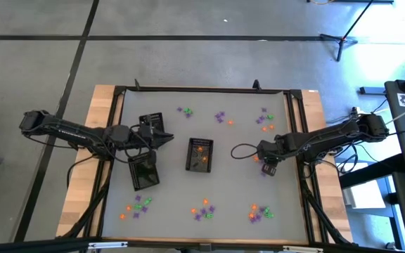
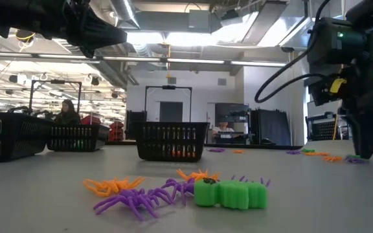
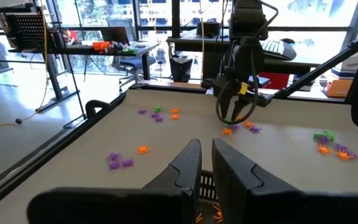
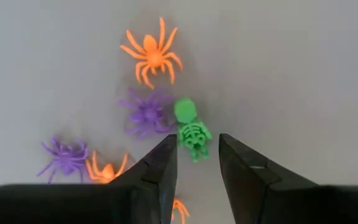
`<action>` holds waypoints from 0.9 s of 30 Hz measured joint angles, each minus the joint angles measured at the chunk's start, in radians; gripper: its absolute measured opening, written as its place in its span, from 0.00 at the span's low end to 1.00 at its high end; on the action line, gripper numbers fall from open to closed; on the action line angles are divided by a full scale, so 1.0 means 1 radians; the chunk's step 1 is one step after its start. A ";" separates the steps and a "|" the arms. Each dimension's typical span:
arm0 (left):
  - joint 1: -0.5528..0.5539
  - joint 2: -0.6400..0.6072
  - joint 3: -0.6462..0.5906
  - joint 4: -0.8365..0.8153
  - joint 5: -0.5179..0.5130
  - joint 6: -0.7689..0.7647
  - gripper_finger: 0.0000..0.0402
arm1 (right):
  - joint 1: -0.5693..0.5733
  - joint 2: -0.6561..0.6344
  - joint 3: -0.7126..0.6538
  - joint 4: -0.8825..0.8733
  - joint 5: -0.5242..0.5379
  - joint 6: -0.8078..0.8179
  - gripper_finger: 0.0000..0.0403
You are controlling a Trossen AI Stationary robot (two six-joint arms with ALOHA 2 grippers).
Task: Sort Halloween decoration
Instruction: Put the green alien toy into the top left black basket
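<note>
Right wrist view | I see right tool [image 4: 196, 163] parted, empty (hovering) | green skeleton [image 4: 191, 129] just ahead between its fingertips on bench [image 4: 303, 68]

Three black rectangular plastic trays are set on the grey table top [image 1: 167, 193]: one in the middle [image 1: 200, 154], and two on the left [image 1: 144, 171] [image 1: 151, 123], one behind the other. Small plastic Halloween trinkets are scattered in little groups along the back [image 1: 220, 116] and the front [image 1: 202, 209] of the table. More trinkets [image 4: 151, 53] are found on the right, and some [image 1: 201, 150] are lying in the middle tray.
</note>
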 joint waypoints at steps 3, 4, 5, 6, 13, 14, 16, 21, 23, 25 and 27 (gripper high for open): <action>0.000 0.000 0.000 0.000 0.000 0.000 0.08 | 0.000 0.003 0.000 0.009 0.010 0.001 0.28; 0.000 0.000 0.000 0.000 0.000 0.000 0.08 | 0.000 0.007 0.000 0.009 0.012 0.001 0.27; 0.000 0.000 0.000 0.000 0.000 0.000 0.08 | 0.000 0.012 0.000 0.009 0.013 0.001 0.25; 0.000 0.000 0.000 0.000 0.000 0.000 0.08 | 0.000 0.019 0.000 0.009 0.012 0.001 0.23; 0.000 0.000 0.000 -0.001 0.000 0.000 0.08 | 0.001 0.056 0.005 0.013 0.024 0.010 0.07; 0.000 0.000 0.000 0.000 0.000 0.000 0.08 | 0.001 0.057 0.005 0.012 0.029 0.011 0.05; 0.000 0.000 0.000 -0.001 0.000 0.000 0.08 | 0.001 0.056 0.005 0.012 0.034 0.021 0.02; 0.000 0.000 0.000 -0.001 0.000 0.000 0.08 | 0.000 0.024 0.001 0.017 0.067 0.038 0.01; 0.000 0.000 0.000 -0.001 -0.001 0.000 0.08 | 0.000 0.003 0.000 0.016 0.085 0.050 0.00; 0.000 0.000 0.000 -0.002 0.000 0.000 0.08 | 0.000 -0.018 0.007 0.007 0.101 0.055 0.00; 0.000 0.000 0.000 -0.002 -0.001 0.000 0.08 | 0.000 -0.038 0.020 0.004 0.115 0.056 0.00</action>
